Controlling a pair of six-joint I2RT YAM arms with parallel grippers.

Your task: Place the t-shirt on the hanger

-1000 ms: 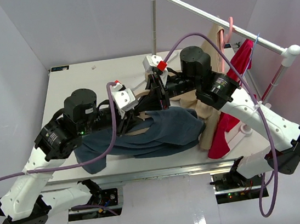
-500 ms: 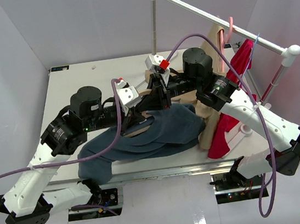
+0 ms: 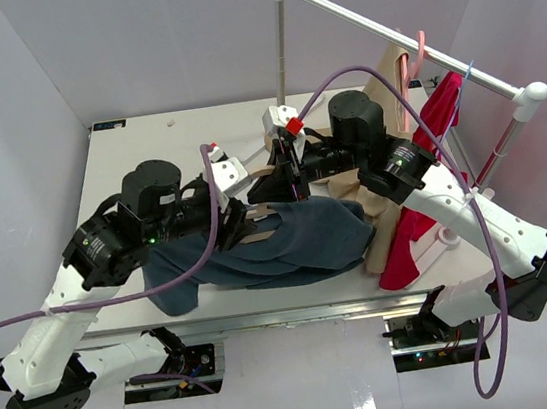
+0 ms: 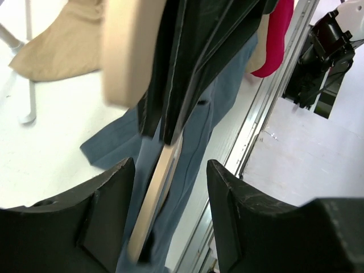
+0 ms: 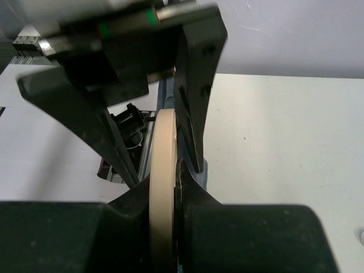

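R fingers [image 5: 193,199] pinch hanger [image 5: 164,165] edge-on, above bench [image 3: 144,141]. L fingers [image 4: 108,210] spread, straddling hanger's lower bar w/ gaps either side. Shirt [image 3: 304,241] under both wrists; can't tell if any of it is on the frame. Step, as judged: work hanger arm into shirt opening. Keep R grip firm, hanger level. L should take one fabric layer only, draw slowly along bar.
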